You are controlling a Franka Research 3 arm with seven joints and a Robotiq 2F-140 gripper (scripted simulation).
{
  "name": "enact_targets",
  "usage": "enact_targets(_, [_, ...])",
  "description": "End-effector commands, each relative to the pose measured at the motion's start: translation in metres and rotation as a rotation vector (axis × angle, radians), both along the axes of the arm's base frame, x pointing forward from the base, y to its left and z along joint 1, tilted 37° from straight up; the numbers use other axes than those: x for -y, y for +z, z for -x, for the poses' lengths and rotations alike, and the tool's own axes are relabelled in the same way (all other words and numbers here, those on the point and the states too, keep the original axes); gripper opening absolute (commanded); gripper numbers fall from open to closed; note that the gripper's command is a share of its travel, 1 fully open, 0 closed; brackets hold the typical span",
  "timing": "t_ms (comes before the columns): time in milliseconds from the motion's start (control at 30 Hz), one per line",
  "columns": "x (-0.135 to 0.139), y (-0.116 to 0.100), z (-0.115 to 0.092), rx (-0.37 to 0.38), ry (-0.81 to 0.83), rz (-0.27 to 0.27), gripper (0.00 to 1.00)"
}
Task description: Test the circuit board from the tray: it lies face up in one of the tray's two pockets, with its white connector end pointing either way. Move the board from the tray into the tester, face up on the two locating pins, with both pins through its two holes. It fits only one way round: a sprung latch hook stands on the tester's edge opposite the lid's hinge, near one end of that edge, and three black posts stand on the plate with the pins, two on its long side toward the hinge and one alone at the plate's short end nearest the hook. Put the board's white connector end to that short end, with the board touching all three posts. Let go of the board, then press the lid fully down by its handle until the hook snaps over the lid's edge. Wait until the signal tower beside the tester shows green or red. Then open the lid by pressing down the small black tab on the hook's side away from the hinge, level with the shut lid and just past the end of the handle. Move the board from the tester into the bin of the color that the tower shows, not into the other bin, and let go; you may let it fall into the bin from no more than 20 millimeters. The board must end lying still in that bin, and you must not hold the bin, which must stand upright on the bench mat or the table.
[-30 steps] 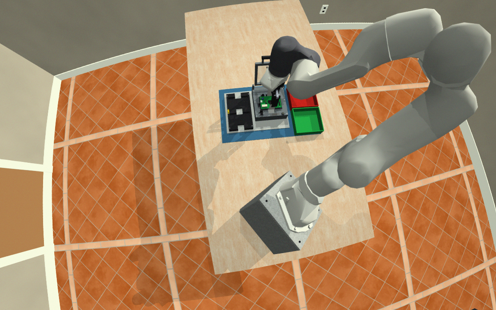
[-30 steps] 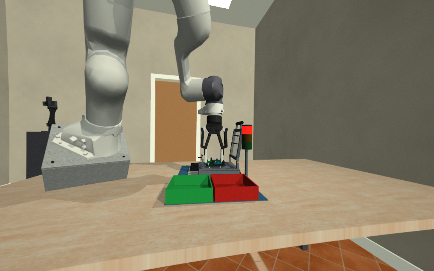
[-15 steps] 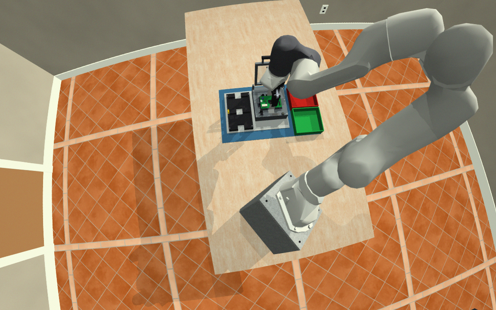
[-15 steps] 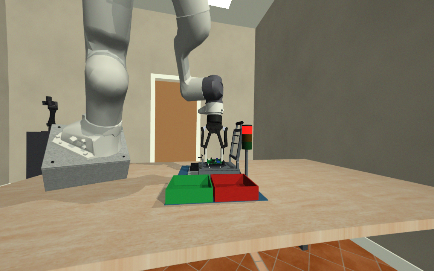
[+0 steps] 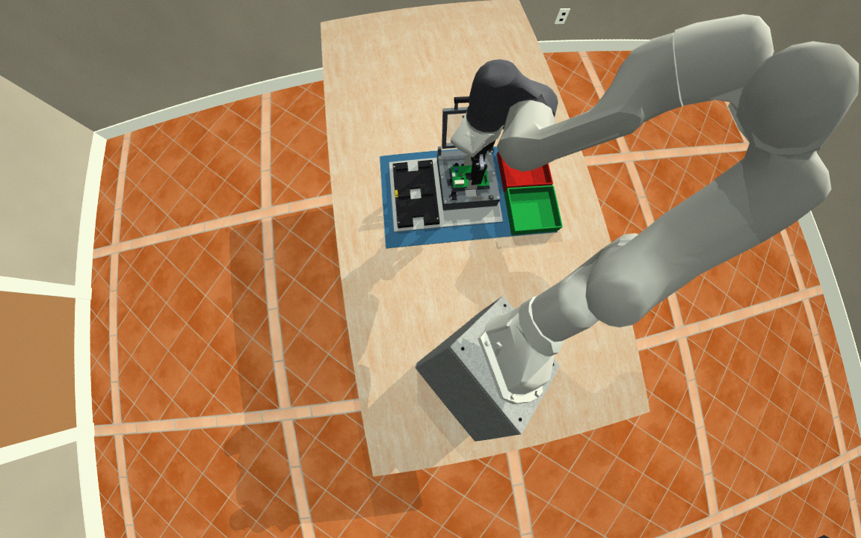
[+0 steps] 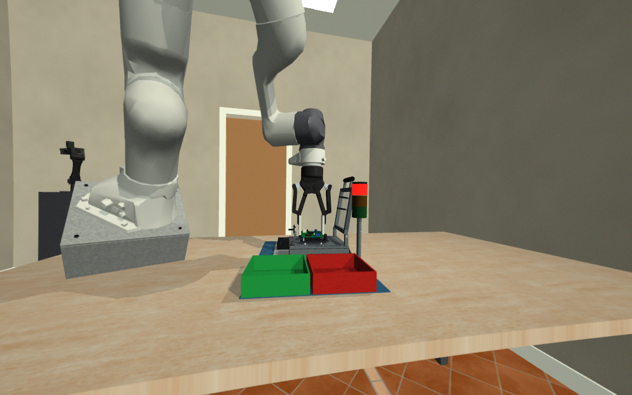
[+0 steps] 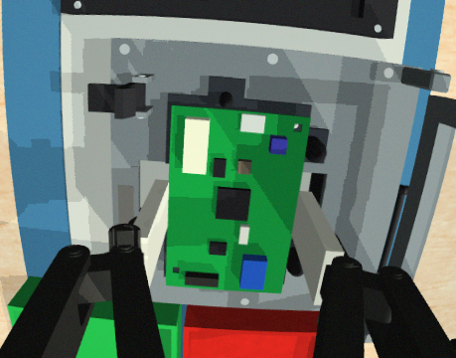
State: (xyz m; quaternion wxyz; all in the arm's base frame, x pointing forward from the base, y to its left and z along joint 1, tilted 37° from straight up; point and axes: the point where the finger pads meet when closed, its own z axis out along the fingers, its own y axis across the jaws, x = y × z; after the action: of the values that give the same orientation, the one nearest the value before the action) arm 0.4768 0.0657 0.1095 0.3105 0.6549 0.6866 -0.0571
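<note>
Bench (image 5: 406, 87): long wooden top; carries the arm's base block and a blue mat (image 5: 447, 235).
Arm (image 5: 687, 220): grey, reaches from its base block (image 5: 450, 394) over to the mat, wrist pointing straight down.
Tray (image 5: 413, 192): black, on the mat's side away from the bins; both pockets w/o a board.
Tester (image 5: 470, 193): grey, mid-mat, betw. tray and bins. Lid (image 6: 342, 208) stands open, nearly upright, on the tower side in the exterior view.
Bins: green bin (image 6: 274, 278) and red bin (image 6: 343, 275) side by side, touching, at the mat's edge, both upright.
Tower (image 6: 359, 198): on a post just beside the tester; top segment lit red, lower segments dark.
End effector (image 7: 235, 253): above the tester's plate, fingers pointing down, pads pressed on the two long edges of the board, i.e. grasping it.
Board (image 7: 235, 199): green, face up, held betw. the pads over the tester's plate, slightly skewed vs. the plate in the wrist view. White connector (image 7: 196, 146) at the end toward the tray; opp. end toward the bins. Whether it touches the plate or hangs just above: cannot tell. Exterior view shows it (image 6: 311, 233) low, just over the tester's top.
Hook (image 7: 122, 99): black, on the tester's edge near the connector end.
</note>
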Motion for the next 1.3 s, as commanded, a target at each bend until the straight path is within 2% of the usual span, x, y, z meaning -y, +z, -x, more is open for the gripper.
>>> enact_targets(0, [-0.0011, 0.0003, 0.0021, -0.005, 0.005, 0.004, 0.46])
enact_targets(1267, [-0.005, 0.0067, 0.0049, -0.005, 0.005, 0.004, 0.46])
